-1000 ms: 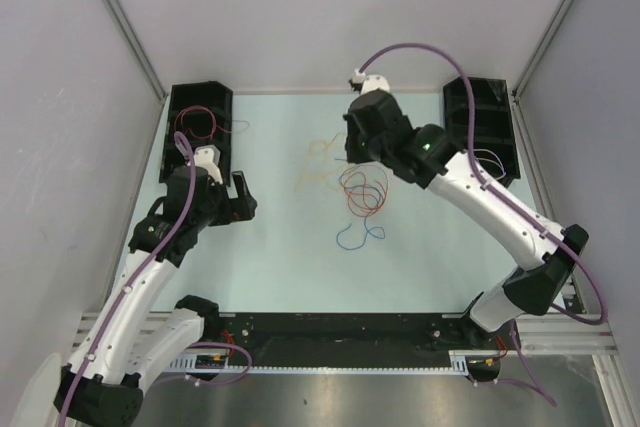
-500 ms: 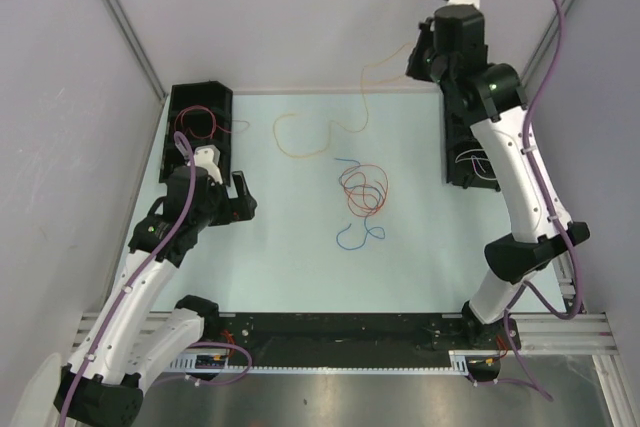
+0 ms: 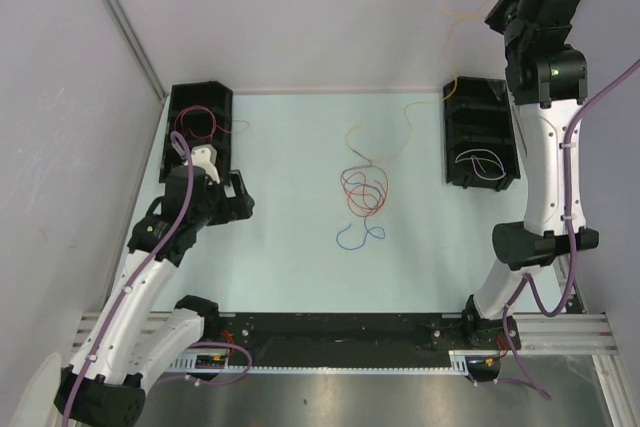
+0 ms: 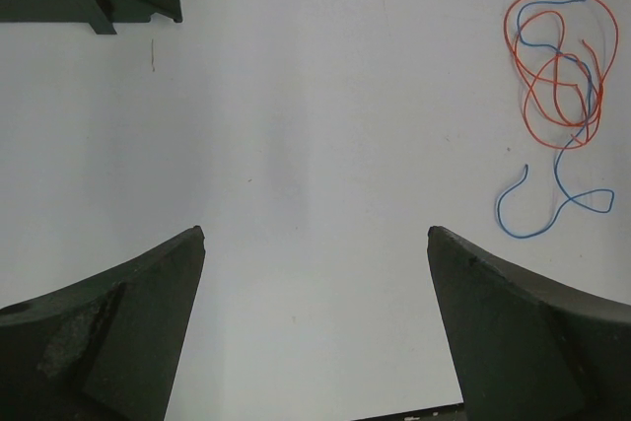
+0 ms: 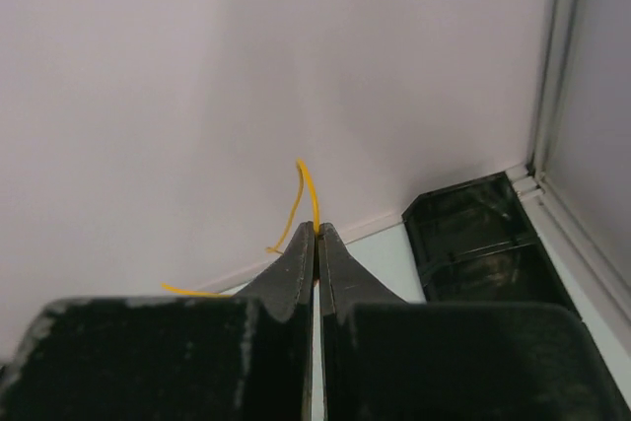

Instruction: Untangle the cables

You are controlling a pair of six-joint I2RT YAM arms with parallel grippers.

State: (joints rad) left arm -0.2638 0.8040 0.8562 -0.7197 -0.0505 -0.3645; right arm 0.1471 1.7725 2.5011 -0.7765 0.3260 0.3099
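Orange thin wire (image 5: 306, 184) is pinched in the clenched right gripper (image 5: 317, 232), high near the black plastic tray (image 3: 450, 147); left gripper (image 4: 315, 234) is released, empty, beside the red and blue wire tangle (image 4: 557, 76)

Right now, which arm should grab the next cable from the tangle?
Left, likely: left hand is open and faces the tangle; right hand is shut on the orange cable, high up.

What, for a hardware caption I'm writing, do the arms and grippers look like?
The left arm and right arm have white shells, black joints and a mauve cable alongside. The right arm shows a green light. The left gripper and right gripper have black, tapered, scuffed fingers.
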